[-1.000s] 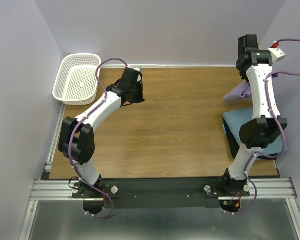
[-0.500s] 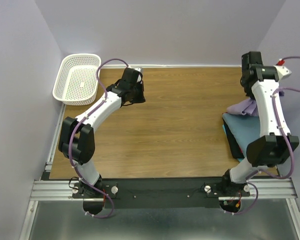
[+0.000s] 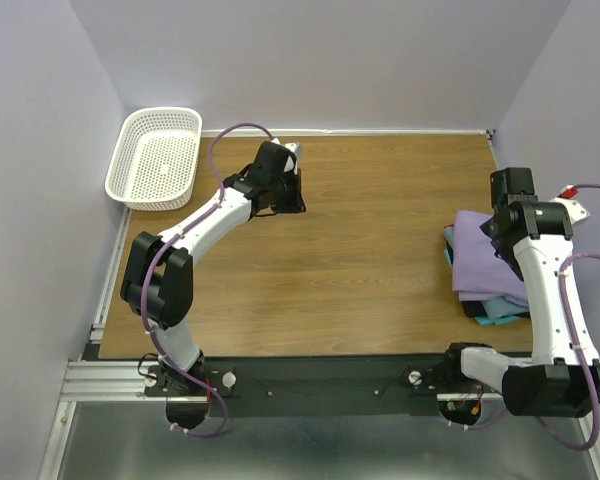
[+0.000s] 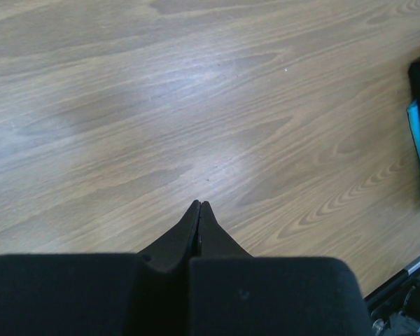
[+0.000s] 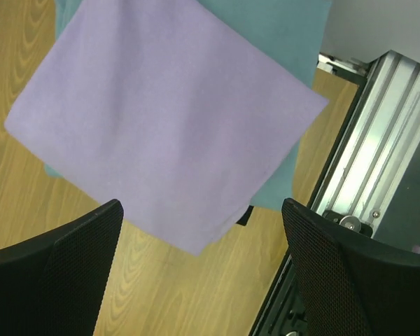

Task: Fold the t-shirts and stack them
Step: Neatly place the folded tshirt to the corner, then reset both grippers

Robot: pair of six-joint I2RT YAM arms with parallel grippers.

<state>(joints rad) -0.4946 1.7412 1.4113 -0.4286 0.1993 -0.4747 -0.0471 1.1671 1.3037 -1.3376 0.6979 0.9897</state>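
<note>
Mesh basket (image 3: pixel 145 203) at 10 o'clock; lavender shirt (image 3: pixel 480 255) folded atop teal shirt (image 3: pixel 500 308) at 3, long axis roughly 12-to-6; right hand (image 5: pixel 201 206) spread above, left hand (image 4: pixel 199 210) pressed together.

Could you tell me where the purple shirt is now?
The purple shirt lies atop the teal shirt at the right edge of the table in the top view, beside the right arm.

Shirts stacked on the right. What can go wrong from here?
1. The lavender shirt lies skewed on the teal shirt, corners overhanging onto the table; it may slide or unfold.
2. The open right pincer hangs over the lavender shirt; a finger could snag the cloth on retreat.
3. Both lie near the table's right edge; a nudge could drop them.
</note>
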